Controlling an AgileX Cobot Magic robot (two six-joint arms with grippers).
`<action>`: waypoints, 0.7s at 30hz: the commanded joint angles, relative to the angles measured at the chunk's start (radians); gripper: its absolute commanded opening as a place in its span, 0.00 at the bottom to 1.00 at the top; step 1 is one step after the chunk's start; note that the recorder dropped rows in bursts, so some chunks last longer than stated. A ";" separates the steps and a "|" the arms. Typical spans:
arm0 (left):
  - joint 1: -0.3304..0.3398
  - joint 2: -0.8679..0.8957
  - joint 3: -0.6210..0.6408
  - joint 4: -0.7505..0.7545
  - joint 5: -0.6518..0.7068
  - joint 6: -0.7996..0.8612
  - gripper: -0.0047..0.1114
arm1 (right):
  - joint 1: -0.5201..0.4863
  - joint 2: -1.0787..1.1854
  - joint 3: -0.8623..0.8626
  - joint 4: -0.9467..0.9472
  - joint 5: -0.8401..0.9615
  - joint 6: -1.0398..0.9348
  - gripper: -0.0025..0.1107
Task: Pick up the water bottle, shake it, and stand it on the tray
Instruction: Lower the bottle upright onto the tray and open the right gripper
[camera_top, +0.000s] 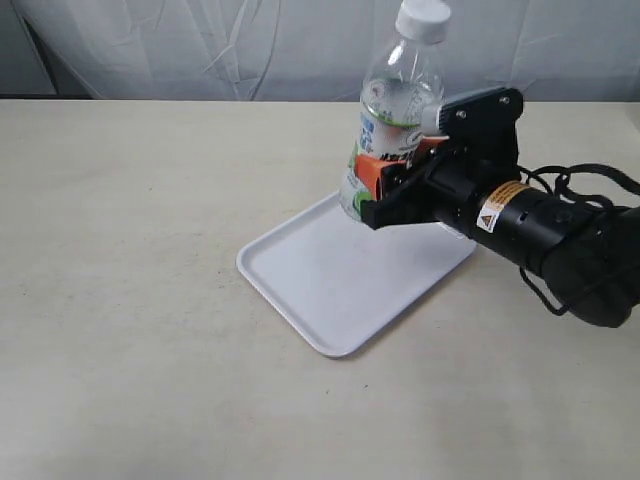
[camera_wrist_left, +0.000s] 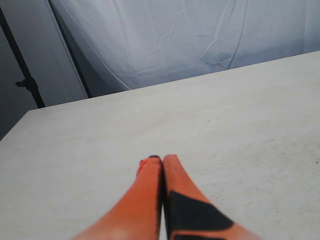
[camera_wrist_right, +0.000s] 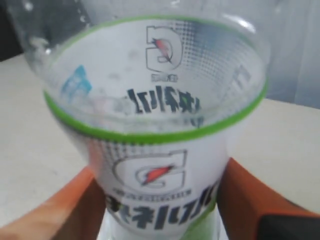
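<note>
The water bottle (camera_top: 398, 110), clear with a white cap and a white-and-green label, stands nearly upright over the far edge of the white tray (camera_top: 350, 270). My right gripper (camera_top: 392, 170) is shut on its labelled lower half. In the right wrist view the bottle (camera_wrist_right: 155, 125) fills the frame between the orange fingers (camera_wrist_right: 65, 210). The bottle's base is held clear of the tray by the gripper. My left gripper (camera_wrist_left: 162, 161) is shut with nothing in it, over bare table; it does not show in the exterior view.
The beige table (camera_top: 120, 250) stretches round the tray on all sides. A white cloth backdrop (camera_top: 250, 40) hangs behind the far table edge. The black right arm (camera_top: 560, 240) and its cables lie to the right of the tray.
</note>
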 joint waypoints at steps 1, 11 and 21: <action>0.000 -0.005 0.004 -0.002 0.002 -0.002 0.04 | -0.060 0.101 -0.014 -0.123 -0.099 0.009 0.02; 0.000 -0.005 0.004 -0.002 0.002 -0.002 0.04 | -0.060 0.219 -0.098 -0.234 -0.128 -0.089 0.02; 0.000 -0.005 0.004 -0.002 0.002 -0.002 0.04 | -0.058 0.298 -0.159 -0.242 -0.084 -0.105 0.02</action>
